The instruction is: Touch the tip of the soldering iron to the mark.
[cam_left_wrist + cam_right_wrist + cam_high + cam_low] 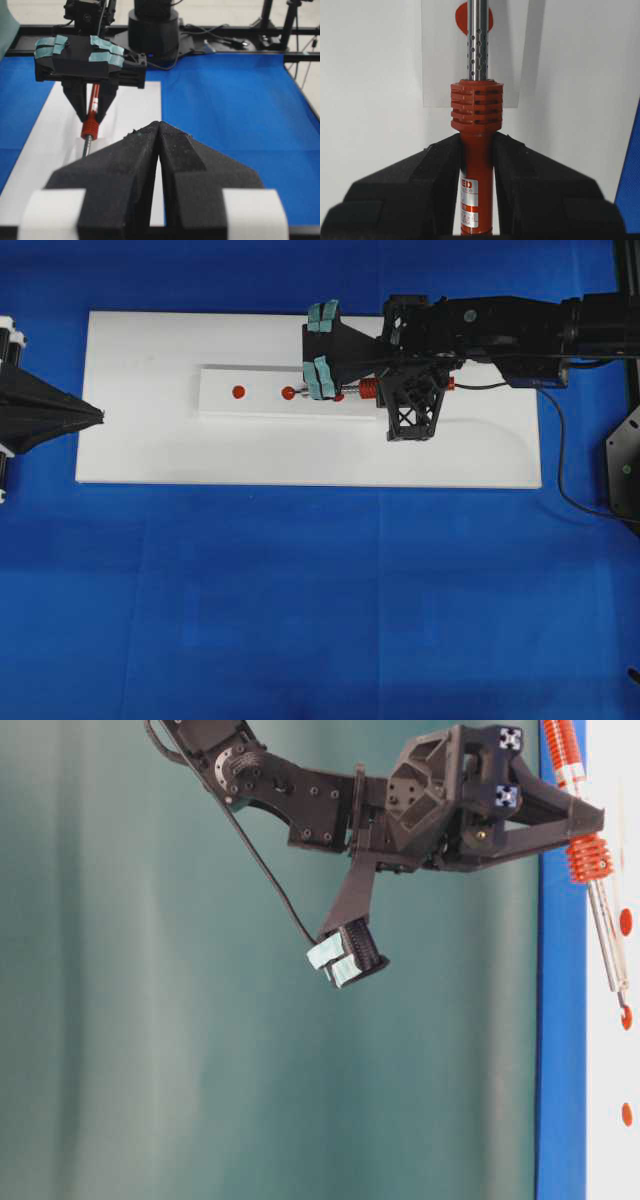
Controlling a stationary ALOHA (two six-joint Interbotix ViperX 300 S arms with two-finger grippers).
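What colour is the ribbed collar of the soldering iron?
Orange-red, like the handle; the soldering iron shows it best in the right wrist view.

The overhead view looks straight down on the counter [300, 570]. The table-level view is turned sideways, close by the right arm. Each wrist view looks along its own pincer, and both share the soldering iron [476, 165].
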